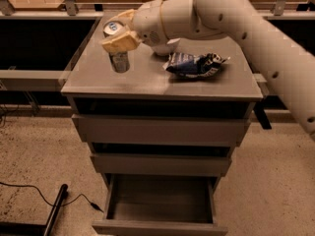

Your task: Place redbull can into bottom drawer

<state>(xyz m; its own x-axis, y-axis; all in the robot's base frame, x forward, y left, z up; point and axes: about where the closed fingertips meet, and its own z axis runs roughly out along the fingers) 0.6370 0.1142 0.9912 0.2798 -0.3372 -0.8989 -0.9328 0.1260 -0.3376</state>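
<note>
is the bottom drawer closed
No, the bottom drawer stands pulled out, while the gripper is up at the redbull can.

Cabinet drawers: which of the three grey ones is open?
The bottom drawer, pulled out so its inside shows; the top drawer and middle drawer are pushed in. The pincer grips the redbull can above the cabinet top.
</note>
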